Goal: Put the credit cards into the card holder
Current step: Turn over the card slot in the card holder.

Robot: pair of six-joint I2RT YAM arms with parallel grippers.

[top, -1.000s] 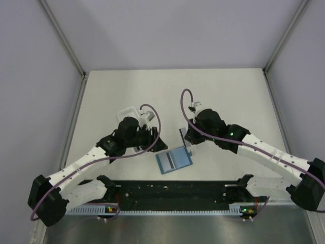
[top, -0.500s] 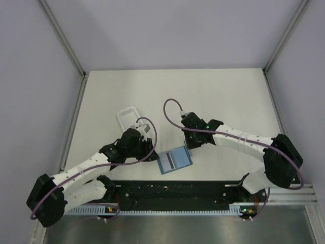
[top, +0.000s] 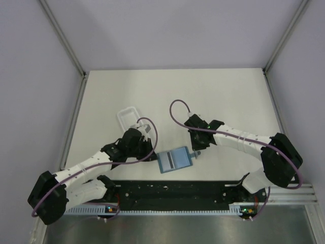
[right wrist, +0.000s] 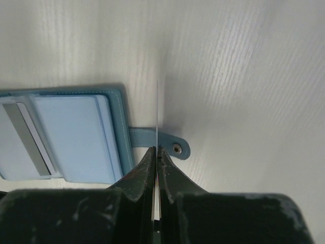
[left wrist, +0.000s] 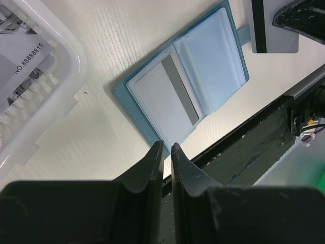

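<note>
The teal card holder (top: 174, 160) lies open on the table, and its left pocket holds a pale card with a dark stripe (left wrist: 170, 96). My right gripper (right wrist: 157, 148) is shut on another of the credit cards (right wrist: 157, 109). That card shows edge-on, standing over the snap tab (right wrist: 170, 145) at the holder's (right wrist: 76, 137) right edge. From the left wrist view it appears at the top right (left wrist: 274, 25). My left gripper (left wrist: 166, 147) hovers just off the holder's (left wrist: 223, 61) near left corner, its fingers a thin slit apart and empty. More cards (left wrist: 20, 56) lie in the white tray.
The white plastic tray (top: 128, 116) stands behind my left arm, its rim (left wrist: 76, 56) close to the holder. The black rail (top: 172, 193) runs along the near table edge, just under my left fingertips (left wrist: 157, 152).
My right gripper has swung down with its card to the holder's snap tab. My left gripper has come down, moved to the holder's left edge and narrowed.
</note>
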